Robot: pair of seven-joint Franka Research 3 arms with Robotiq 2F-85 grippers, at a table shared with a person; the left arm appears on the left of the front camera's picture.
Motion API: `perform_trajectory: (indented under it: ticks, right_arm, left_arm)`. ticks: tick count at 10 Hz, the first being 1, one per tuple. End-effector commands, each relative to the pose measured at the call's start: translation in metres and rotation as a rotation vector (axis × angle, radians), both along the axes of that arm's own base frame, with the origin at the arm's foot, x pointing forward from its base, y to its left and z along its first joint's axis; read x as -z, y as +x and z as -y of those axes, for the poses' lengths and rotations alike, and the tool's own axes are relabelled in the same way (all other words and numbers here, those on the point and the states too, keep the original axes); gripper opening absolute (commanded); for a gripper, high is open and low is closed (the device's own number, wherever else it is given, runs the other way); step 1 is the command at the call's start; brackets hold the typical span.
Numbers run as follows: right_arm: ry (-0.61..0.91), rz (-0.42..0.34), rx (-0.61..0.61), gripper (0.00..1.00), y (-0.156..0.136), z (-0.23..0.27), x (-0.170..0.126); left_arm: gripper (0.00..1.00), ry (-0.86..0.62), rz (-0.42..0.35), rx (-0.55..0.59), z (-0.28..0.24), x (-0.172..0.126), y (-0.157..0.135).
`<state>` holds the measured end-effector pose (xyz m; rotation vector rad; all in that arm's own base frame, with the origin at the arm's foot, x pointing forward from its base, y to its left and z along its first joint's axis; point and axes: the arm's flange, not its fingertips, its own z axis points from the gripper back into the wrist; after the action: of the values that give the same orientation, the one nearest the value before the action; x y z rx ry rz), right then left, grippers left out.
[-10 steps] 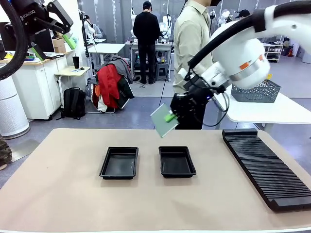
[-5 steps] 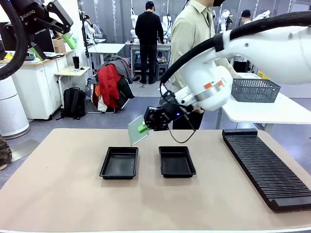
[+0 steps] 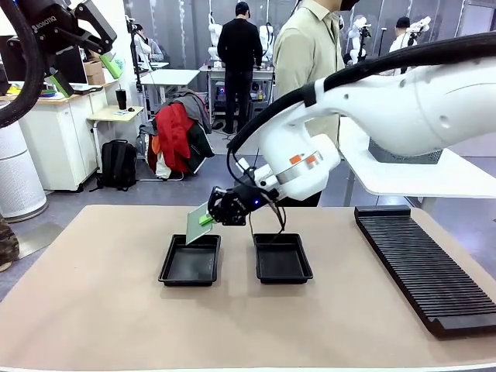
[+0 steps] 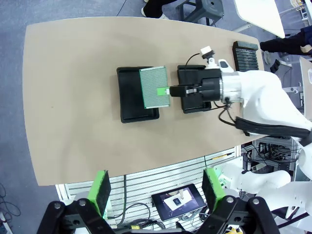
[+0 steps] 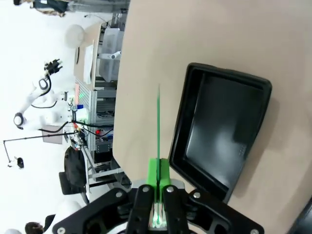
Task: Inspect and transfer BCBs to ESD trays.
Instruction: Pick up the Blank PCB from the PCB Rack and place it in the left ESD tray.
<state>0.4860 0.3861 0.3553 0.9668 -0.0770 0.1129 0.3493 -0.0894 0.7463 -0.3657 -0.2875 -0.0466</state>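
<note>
While the right arm (image 3: 364, 101) is reaching across from the right side of the counter (image 3: 93, 310), the right jaws are pinching shut on one edge of a BCB (image 3: 198, 225), their green pads (image 3: 206, 220) pressing both faces of the thin board. That board is hanging tilted above the far right part of the left ESD tray (image 3: 191, 263), with its free end pointing down and to the left; whether its lowest corner is touching the rim I cannot tell. Seen from the left wrist, the ribbed green BCB (image 4: 154, 87) is overlapping the right part of that tray (image 4: 130, 97), and the right ESD tray (image 3: 282, 260) is lying just beside it, under the right wrist. From the right wrist the board (image 5: 158, 126) is showing edge-on as a thin green line running out from between the shut pads. High above the left side of the counter, the left jaws are standing wide open and holding nothing, their green pads (image 4: 101, 190) well apart. A long black slotted rack (image 3: 422, 263) is lying along the right edge of the counter, and a person (image 3: 306, 54) is standing at the far side.
</note>
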Motion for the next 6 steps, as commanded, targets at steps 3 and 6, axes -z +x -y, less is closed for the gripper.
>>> perform_trajectory:
  ticks: [3, 6]
  right_arm:
    - [0.017, -0.100, 0.044, 0.02, 0.004, -0.037, 0.041]
    - [0.022, -0.135, 0.094, 0.02, 0.004, -0.047, 0.065]
  left_arm:
    - [1.00, 0.000, -0.002, -0.001, -0.001, 0.001, 0.000]
    - [1.00, 0.000, -0.002, -0.001, -0.001, 0.001, 0.000]
